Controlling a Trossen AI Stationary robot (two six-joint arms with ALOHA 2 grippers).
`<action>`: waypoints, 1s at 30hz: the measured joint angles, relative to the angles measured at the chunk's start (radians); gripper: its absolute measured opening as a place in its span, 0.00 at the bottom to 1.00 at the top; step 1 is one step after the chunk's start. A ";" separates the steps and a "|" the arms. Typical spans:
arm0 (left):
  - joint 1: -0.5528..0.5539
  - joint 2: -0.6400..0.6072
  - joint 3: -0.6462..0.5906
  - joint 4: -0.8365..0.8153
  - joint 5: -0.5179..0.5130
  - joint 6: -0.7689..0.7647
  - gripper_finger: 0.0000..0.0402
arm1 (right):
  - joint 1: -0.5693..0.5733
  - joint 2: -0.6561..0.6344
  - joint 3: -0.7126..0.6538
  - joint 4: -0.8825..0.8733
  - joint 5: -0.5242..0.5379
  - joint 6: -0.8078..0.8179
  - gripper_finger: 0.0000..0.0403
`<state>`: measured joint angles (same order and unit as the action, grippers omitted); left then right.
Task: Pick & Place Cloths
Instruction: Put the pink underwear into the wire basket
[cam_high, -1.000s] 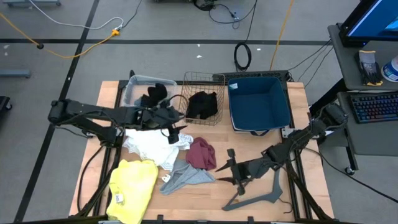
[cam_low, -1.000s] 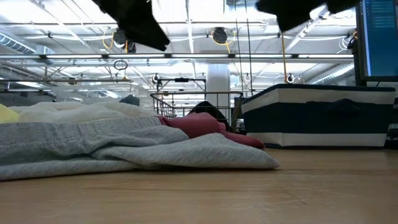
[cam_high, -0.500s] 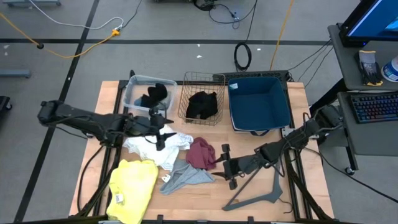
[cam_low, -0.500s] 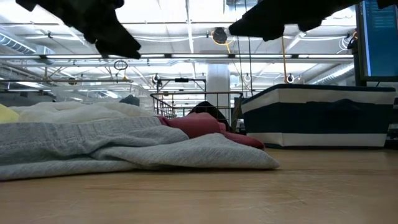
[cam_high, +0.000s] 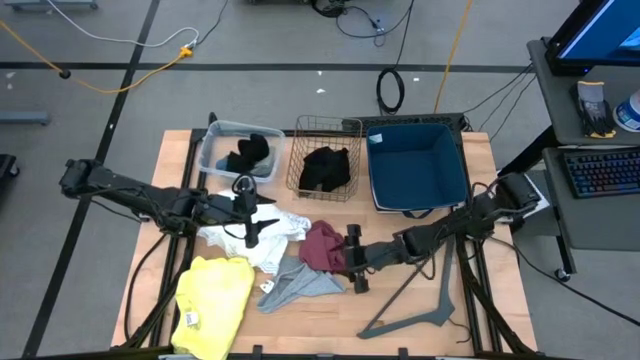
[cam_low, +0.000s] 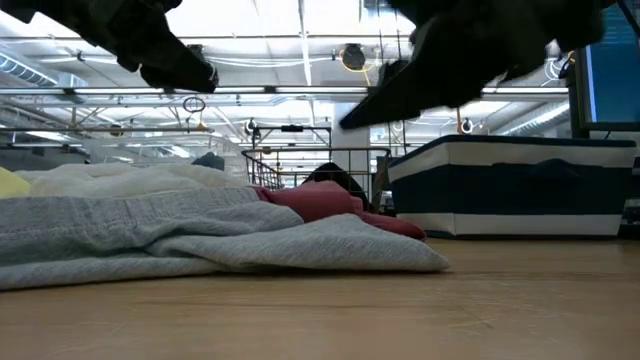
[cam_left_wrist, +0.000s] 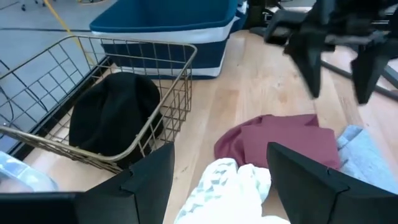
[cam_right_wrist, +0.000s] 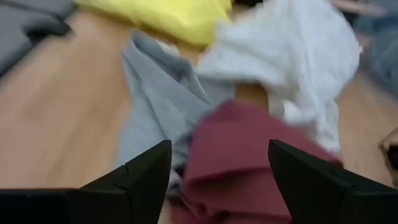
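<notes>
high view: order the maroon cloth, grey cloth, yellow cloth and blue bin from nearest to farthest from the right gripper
From the right gripper:
1. maroon cloth, right beside its open fingers
2. grey cloth, toward the front edge
3. blue bin, at the back
4. yellow cloth, front left corner

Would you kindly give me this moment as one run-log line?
right gripper: open, beside crumpled maroon cloth | left gripper: open, above rumpled white cloth | held: nothing

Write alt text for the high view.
Seen from above, the open right gripper reaches toward a maroon cloth lying beside white, grey and yellow cloths on a wooden table. The open left gripper hangs over the white cloth.
</notes>
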<state>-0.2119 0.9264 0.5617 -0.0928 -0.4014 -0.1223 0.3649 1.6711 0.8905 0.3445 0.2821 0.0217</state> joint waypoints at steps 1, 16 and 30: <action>-0.004 0.000 0.000 0.001 -0.001 0.003 0.64 | -0.008 0.024 0.023 0.003 -0.001 0.000 0.66; -0.031 0.000 0.000 0.001 -0.002 0.008 0.64 | -0.080 0.202 0.154 -0.177 -0.024 0.046 0.69; -0.034 0.000 0.000 0.001 -0.001 0.006 0.64 | -0.121 0.263 0.156 -0.222 -0.124 0.151 0.49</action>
<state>-0.2459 0.9268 0.5621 -0.0921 -0.4023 -0.1162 0.2443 1.9343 1.0462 0.1229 0.1586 0.1722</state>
